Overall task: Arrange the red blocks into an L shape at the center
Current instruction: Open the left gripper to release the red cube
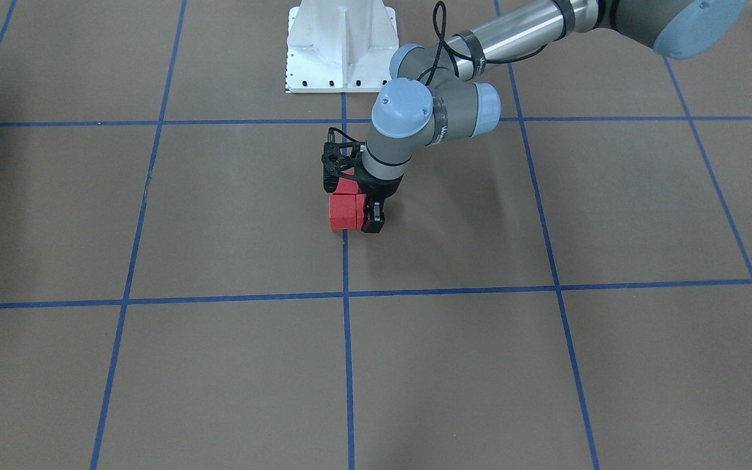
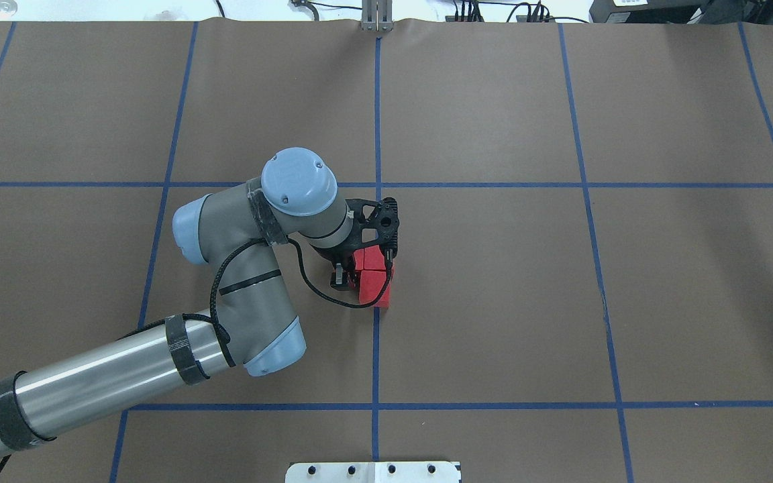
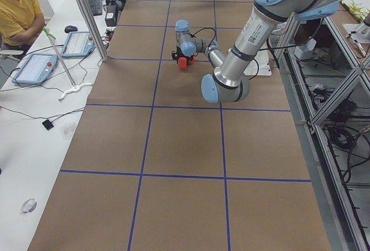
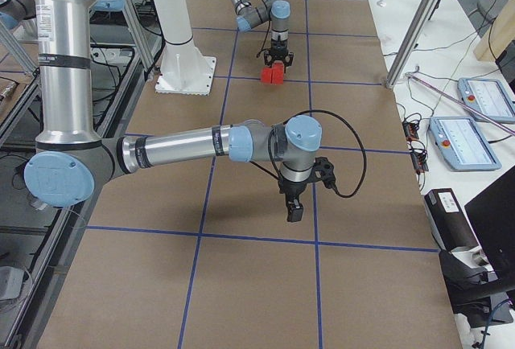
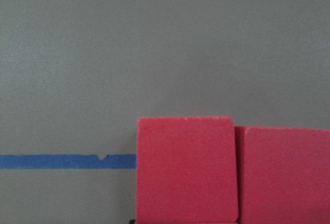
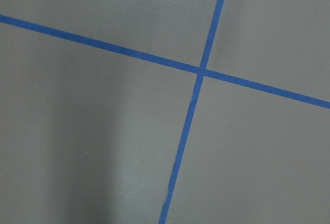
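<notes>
The table in front of you was covered in a brown matte sheet (image 2: 494, 302) ruled into large squares by blue tape, with the robot's white base plate (image 1: 340, 46) at the robot's edge.

The left gripper (image 1: 369, 217) pointed down, right on the red blocks (image 1: 343, 212). One black finger (image 1: 373, 220) stood at the outer side of the end cube, touching it or just beside it. The other finger was hidden, so I could not tell you how wide the jaws stood or whether they had hold of that cube. The left wrist camera gave you only two red faces side by side low in the picture.

The three cubes sat touching one another at the center (image 2: 376, 349), on the vertical blue line in the middle row of squares. Two lay in a row across the line, and the third lay against that row's end on the robot's right, toward the base. A black cable (image 2: 333, 300) looped from the wrist past the cubes.

The right gripper (image 4: 294, 212) hung pointing down over bare sheet, well apart from the blocks. Only the side view showed it, so I could not tell you its opening. Its wrist camera showed a tape crossing (image 6: 202, 70). A person in a yellow shirt (image 3: 17, 11) sat at the side bench.
</notes>
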Controlling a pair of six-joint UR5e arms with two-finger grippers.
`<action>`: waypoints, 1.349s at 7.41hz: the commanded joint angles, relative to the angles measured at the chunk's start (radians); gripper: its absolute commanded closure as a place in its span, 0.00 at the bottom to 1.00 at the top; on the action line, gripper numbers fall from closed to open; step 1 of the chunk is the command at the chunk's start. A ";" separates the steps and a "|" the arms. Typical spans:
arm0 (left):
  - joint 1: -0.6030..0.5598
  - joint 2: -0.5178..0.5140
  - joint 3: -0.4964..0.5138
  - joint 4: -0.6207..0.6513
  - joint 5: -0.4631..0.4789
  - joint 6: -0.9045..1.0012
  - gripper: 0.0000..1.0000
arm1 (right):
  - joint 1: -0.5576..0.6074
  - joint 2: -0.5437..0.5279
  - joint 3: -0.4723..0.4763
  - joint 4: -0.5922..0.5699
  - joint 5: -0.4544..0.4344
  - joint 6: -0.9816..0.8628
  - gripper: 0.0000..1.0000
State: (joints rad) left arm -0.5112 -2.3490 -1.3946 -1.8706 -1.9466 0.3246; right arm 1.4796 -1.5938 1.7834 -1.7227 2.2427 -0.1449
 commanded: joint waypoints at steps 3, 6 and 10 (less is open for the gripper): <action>-0.015 0.004 -0.033 0.007 0.000 -0.010 0.00 | 0.001 0.000 0.001 0.000 0.000 0.001 0.00; -0.030 0.032 -0.096 0.018 -0.002 -0.010 0.00 | 0.001 0.000 0.001 0.000 0.000 0.001 0.00; -0.085 0.080 -0.214 0.116 -0.011 -0.045 0.00 | -0.001 -0.002 -0.004 0.000 0.000 -0.001 0.00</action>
State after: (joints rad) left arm -0.5656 -2.2742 -1.5872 -1.7856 -1.9530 0.3058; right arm 1.4801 -1.5942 1.7831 -1.7227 2.2427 -0.1451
